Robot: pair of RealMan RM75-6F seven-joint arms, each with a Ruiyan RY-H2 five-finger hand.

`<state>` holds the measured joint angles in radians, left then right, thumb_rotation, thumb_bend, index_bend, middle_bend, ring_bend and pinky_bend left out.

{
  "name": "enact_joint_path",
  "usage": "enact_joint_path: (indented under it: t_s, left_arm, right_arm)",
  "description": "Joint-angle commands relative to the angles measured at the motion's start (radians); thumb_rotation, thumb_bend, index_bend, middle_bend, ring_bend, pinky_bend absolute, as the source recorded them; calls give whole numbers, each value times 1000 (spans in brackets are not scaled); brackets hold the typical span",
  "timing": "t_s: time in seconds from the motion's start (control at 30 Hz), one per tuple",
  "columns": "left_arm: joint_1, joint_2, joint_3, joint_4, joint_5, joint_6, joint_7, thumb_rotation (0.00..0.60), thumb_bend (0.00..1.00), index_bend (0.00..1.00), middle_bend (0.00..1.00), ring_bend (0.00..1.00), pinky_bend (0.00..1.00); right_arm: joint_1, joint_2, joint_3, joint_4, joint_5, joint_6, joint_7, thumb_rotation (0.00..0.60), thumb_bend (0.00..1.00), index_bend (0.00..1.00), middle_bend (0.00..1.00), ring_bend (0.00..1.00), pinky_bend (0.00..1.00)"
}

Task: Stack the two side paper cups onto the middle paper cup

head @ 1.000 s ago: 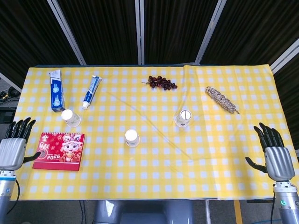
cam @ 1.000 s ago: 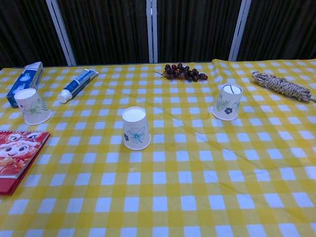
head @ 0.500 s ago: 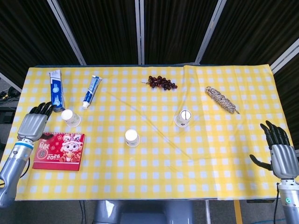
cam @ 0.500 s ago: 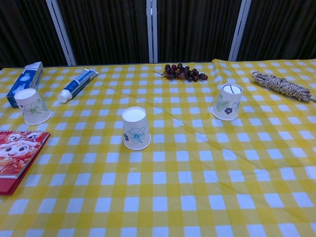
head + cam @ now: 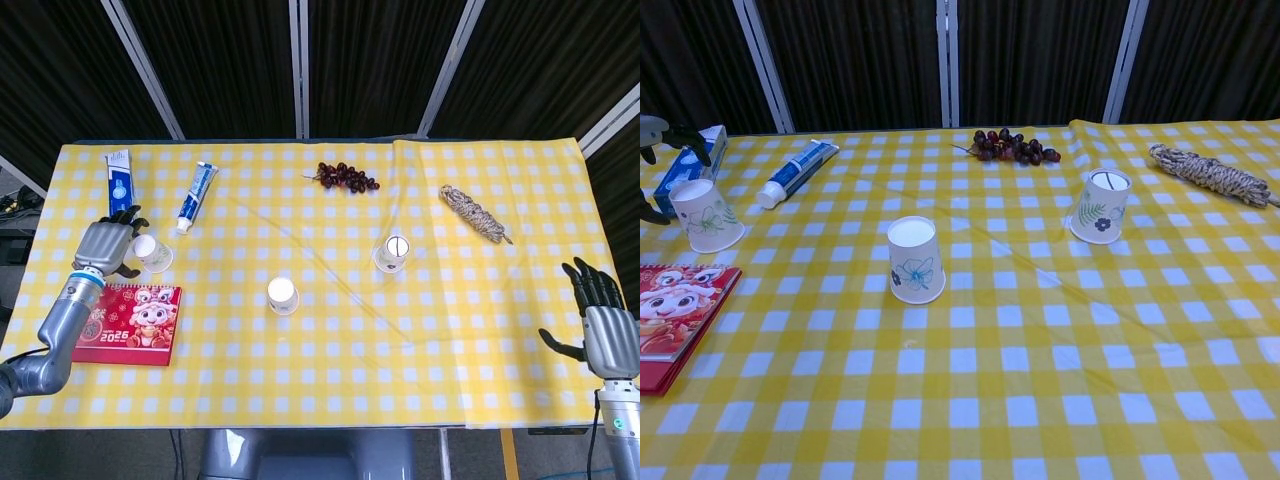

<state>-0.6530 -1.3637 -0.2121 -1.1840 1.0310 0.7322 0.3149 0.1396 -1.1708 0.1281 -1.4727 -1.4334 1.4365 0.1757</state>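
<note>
Nothing is stacked yet: you're bringing your left hand [image 5: 104,246], fingers apart and holding nothing, beside the left cup [image 5: 152,252] at nine o'clock of the middle cup [image 5: 282,294], while the right cup [image 5: 392,254] is waiting untouched and your right hand [image 5: 603,326] is hanging open off the counter [image 5: 400,360] edge.

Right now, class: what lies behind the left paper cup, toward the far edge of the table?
Behind the left paper cup lies the blue toothpaste box, with the toothpaste tube beside it. The left hand covers part of the box in the head view.
</note>
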Motion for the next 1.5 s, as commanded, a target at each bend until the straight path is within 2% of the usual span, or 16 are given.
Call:
enact_joint_path:
  t_s: [0.03, 0.33, 0.47, 0.57, 0.7, 0.87, 1.07, 1.3, 1.5]
  left_arm:
    - [-16, -28, 9, 36, -19, -9, 2, 600, 105, 252, 52, 123, 256]
    - [-24, -88, 13, 112, -10, 32, -30, 600, 299, 402, 176, 229, 352]
    - [-22, -113, 16, 138, 10, 57, -55, 600, 310, 425, 190, 241, 360]
    - [-17, -100, 14, 116, 35, 83, -83, 600, 310, 425, 190, 241, 360]
    - [-12, -51, 4, 40, 84, 140, -110, 600, 310, 422, 190, 240, 360]
    - [-11, 27, -20, -123, 147, 216, -134, 600, 310, 452, 192, 243, 360]
    - [-28, 55, -35, -290, 213, 282, -115, 600, 310, 474, 195, 246, 360]
    - [-73, 61, -32, -455, 224, 248, -56, 600, 310, 463, 195, 246, 360]
    - [-114, 37, -16, -531, 199, 213, 37, 600, 310, 461, 195, 246, 360]
  right_arm:
    - [0, 0, 1, 1, 2, -1, 0, 600, 81, 38, 0, 0, 0]
    - [-1, 1, 2, 1, 6, -2, -2, 600, 81, 40, 0, 0, 0]
    - [-3, 2, 2, -1, 2, 3, -2, 600, 81, 43, 0, 0, 0]
    - [-5, 3, 3, -3, 3, 5, -2, 600, 82, 44, 0, 0, 0]
    - [-5, 2, 3, -4, 2, 6, -6, 600, 82, 45, 0, 0, 0]
    - [-5, 2, 4, -7, 1, 8, -7, 600, 81, 47, 0, 0, 0]
    - [-6, 4, 8, -4, 9, 6, -2, 600, 81, 49, 0, 0, 0]
    - [-6, 12, 13, 2, 25, -6, 16, 600, 81, 53, 0, 0, 0]
    - [-10, 22, 18, -1, 27, -2, 38, 600, 81, 54, 0, 0, 0]
